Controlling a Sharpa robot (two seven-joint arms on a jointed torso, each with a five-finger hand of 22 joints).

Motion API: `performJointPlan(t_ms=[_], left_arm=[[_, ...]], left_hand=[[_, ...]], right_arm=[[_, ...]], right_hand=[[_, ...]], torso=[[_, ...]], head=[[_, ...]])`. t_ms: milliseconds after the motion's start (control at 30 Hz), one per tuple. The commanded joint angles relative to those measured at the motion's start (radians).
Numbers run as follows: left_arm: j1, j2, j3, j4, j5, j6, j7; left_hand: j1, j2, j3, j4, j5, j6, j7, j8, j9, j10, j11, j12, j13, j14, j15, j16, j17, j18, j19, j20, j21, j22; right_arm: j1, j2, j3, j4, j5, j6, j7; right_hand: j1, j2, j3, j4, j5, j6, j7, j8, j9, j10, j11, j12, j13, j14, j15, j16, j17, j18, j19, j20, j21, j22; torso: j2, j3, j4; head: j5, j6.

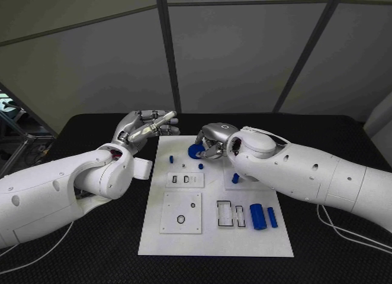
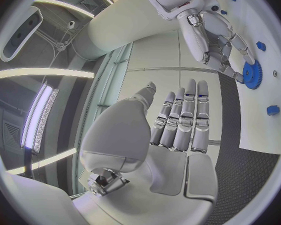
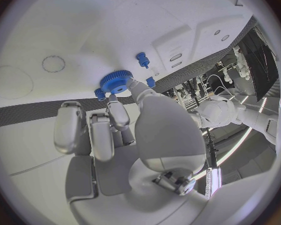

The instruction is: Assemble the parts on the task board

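So the right hand is down at the far end of the task board, and its fingers are curled in and pinched around a blue gear. The gear sits flat against the white plate near the far edge, a bit left of the board's middle. In the right wrist view a small blue peg stands on the board just beside the gear. The left hand hovers off the board's far left corner above the black surface, holding nothing; its fingers are stretched out straight and lying close side by side, thumb off to the side. Nearer on the board, two blue cylinders lie side by side at the near right, next to some rectangular slots.
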Motion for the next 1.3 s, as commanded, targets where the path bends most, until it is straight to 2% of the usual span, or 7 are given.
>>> performJointPlan(t_ms=[33, 367, 533, 667, 933, 1100, 1300], left_arm=[[0.002, 0.0, 0.001, 0.001, -0.005, 0.007, -0.004], [0.002, -0.006, 0.001, 0.003, -0.005, 0.01, -0.005], [0.002, -0.011, 0.001, 0.003, -0.005, 0.009, -0.005], [0.002, -0.013, 0.001, 0.004, -0.005, 0.011, -0.005], [0.002, -0.015, 0.001, 0.005, -0.005, 0.014, -0.004], [0.002, -0.01, 0.001, 0.002, -0.005, 0.017, -0.004], [0.002, -0.004, 0.001, -0.003, -0.005, 0.019, -0.003]], left_hand=[[0.0, 0.01, 0.007, -0.001, 0.003, -0.005, 0.013, -0.007, 0.0, 0.001, 0.006, -0.007, 0.0, -0.002, 0.003, -0.006, 0.001, -0.025, -0.005, 0.0, -0.004, -0.001], [0.0, 0.01, 0.007, -0.001, 0.003, -0.005, 0.013, -0.007, 0.0, 0.001, 0.006, -0.007, 0.0, -0.002, 0.003, -0.006, 0.001, -0.025, -0.005, 0.0, -0.004, -0.001], [0.0, 0.01, 0.007, -0.001, 0.003, -0.005, 0.013, -0.007, 0.0, 0.001, 0.006, -0.007, 0.0, -0.002, 0.003, -0.006, 0.001, -0.025, -0.005, 0.0, -0.004, -0.001], [-0.001, 0.01, 0.007, -0.001, 0.003, -0.005, 0.013, -0.007, 0.0, 0.001, 0.006, -0.007, 0.0, -0.002, 0.003, -0.007, 0.002, -0.025, -0.005, 0.0, -0.005, -0.001], [-0.003, 0.011, 0.007, -0.001, 0.003, -0.006, 0.014, -0.008, 0.0, 0.0, 0.007, -0.008, 0.0, -0.003, 0.004, -0.008, 0.002, -0.025, -0.005, 0.0, -0.005, -0.002], [-0.003, 0.011, 0.007, -0.001, 0.003, -0.006, 0.014, -0.008, 0.0, 0.0, 0.007, -0.008, 0.0, -0.003, 0.004, -0.008, 0.002, -0.025, -0.005, 0.0, -0.005, -0.002], [-0.003, 0.01, 0.007, -0.001, 0.003, -0.006, 0.014, -0.008, 0.0, 0.0, 0.007, -0.009, 0.0, -0.003, 0.004, -0.009, 0.002, -0.025, -0.005, 0.0, -0.005, -0.002]], right_arm=[[0.0, -0.004, -0.001, -0.003, 0.028, 0.026, 0.004], [-0.001, -0.092, 0.0, 0.06, 0.107, -0.22, 0.087], [-0.001, -0.174, 0.0, 0.117, 0.182, -0.277, 0.139], [-0.001, -0.248, 0.0, 0.158, 0.243, -0.262, 0.171], [-0.001, -0.42, 0.0, 0.198, 0.408, -0.153, 0.326], [-0.001, -0.469, -0.001, 0.177, 0.439, -0.114, 0.353], [-0.002, -0.471, -0.001, 0.129, 0.439, -0.094, 0.361]], right_hand=[[-0.029, 0.004, -0.003, 0.022, 0.02, 0.002, 0.001, -0.001, 0.0, 0.002, 0.009, 0.006, 0.002, 0.078, 0.008, 0.006, 0.137, -0.017, 0.001, 0.007, 0.002, 0.002], [-0.007, -0.003, 0.016, 0.008, 0.076, 0.0, 0.003, -0.006, -0.001, 0.019, 0.009, 0.033, 0.031, 0.08, 0.009, 0.012, 0.151, -0.02, 0.012, 0.007, 0.012, 0.023], [0.001, -0.009, 0.021, 0.002, 0.071, -0.019, 0.004, -0.019, -0.005, 0.016, 0.01, 0.031, 0.029, 0.08, 0.01, 0.012, 0.15, -0.021, 0.012, 0.008, 0.013, 0.024], [0.012, -0.014, 0.025, -0.007, 0.062, -0.017, 0.003, -0.018, -0.004, 0.015, 0.009, 0.03, 0.028, 0.079, 0.009, 0.011, 0.147, -0.02, 0.011, 0.008, 0.012, 0.022], [0.067, -0.037, 0.029, -0.047, -0.005, -0.007, -0.015, -0.015, -0.001, -0.013, -0.005, -0.002, -0.003, 0.066, -0.001, -0.016, 0.096, -0.01, -0.019, 0.0, -0.016, -0.031], [0.082, -0.046, 0.018, -0.057, -0.02, -0.008, -0.019, -0.016, -0.001, -0.02, -0.009, -0.012, -0.011, 0.064, -0.006, -0.022, 0.088, -0.007, -0.027, -0.004, -0.024, -0.044], [0.089, -0.048, 0.014, -0.061, -0.021, -0.011, -0.018, -0.019, -0.001, -0.023, -0.009, -0.016, -0.015, 0.064, -0.007, -0.022, 0.088, -0.006, -0.03, -0.006, -0.028, -0.05]], torso=[[0.0, -0.0002, 0.001], [-0.003, -0.0004, -0.0037], [-0.007, 0.0009, -0.0134], [-0.011, 0.0025, -0.0218], [-0.017, 0.0054, -0.0348], [-0.017, 0.006, -0.0349], [-0.015, 0.0065, -0.0336]], head=[[-0.001, 0.0], [-0.001, 0.007], [0.0, 0.012], [-0.005, 0.014], [-0.023, 0.016], [-0.036, 0.018], [-0.043, 0.016]])
